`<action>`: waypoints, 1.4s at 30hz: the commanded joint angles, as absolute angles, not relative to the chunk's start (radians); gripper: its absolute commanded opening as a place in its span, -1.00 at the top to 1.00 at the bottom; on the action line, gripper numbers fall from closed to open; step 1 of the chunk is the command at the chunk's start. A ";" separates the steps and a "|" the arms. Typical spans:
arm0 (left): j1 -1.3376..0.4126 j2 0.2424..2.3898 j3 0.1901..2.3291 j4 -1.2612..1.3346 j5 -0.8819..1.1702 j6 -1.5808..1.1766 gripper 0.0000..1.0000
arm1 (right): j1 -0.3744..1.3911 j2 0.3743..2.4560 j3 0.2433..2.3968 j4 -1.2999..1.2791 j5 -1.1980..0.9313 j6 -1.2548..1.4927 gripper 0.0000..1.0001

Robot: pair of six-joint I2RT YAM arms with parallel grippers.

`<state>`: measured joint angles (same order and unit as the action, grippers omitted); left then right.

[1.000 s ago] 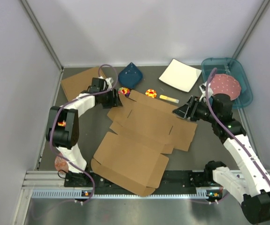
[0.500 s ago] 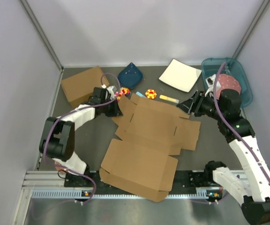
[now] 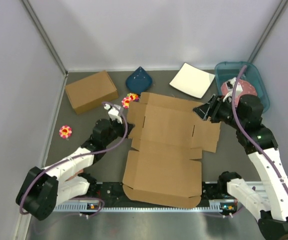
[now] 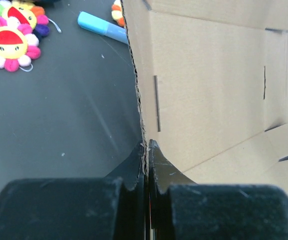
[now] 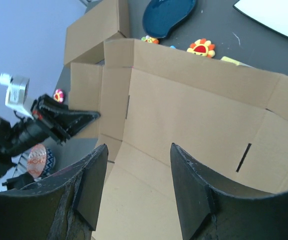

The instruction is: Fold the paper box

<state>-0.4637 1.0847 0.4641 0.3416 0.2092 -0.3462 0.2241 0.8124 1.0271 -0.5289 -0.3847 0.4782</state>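
Note:
The paper box (image 3: 166,145) is a flat brown cardboard cut-out with flaps and crease lines, lying open in the middle of the table. My left gripper (image 3: 125,128) is shut on the box's left edge; in the left wrist view the jaws (image 4: 147,146) pinch the raw edge of the paper box (image 4: 209,75), which rises a little off the table there. My right gripper (image 3: 199,111) hovers open over the box's far right part. In the right wrist view its fingers (image 5: 138,147) stand apart above the paper box (image 5: 184,115), touching nothing.
A deeper brown cardboard box (image 3: 91,91) stands at the far left. A blue dish (image 3: 138,80), a white plate (image 3: 192,80) and a teal bin (image 3: 258,82) line the back. Flower toys lie at the left (image 3: 65,131) and by the cut-out's far corner (image 3: 129,100). A blue marker (image 4: 101,27) lies nearby.
My left gripper closed on the box's left edge and drew back toward the near side. The cut-out slid right and turned squarer. My right gripper shifted slightly farther and right, still open.

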 commanded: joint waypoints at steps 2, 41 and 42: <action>-0.586 1.008 0.290 0.691 -0.035 -0.262 1.00 | 0.270 0.818 1.049 -0.529 -0.319 0.384 -0.10; -0.764 1.092 0.097 1.092 -0.270 -0.008 1.00 | 0.425 1.377 1.265 -0.147 -0.506 -0.147 -0.86; -0.764 1.091 0.095 1.094 -0.271 -0.008 1.00 | 0.425 1.405 1.272 -0.149 -0.515 -0.144 -0.83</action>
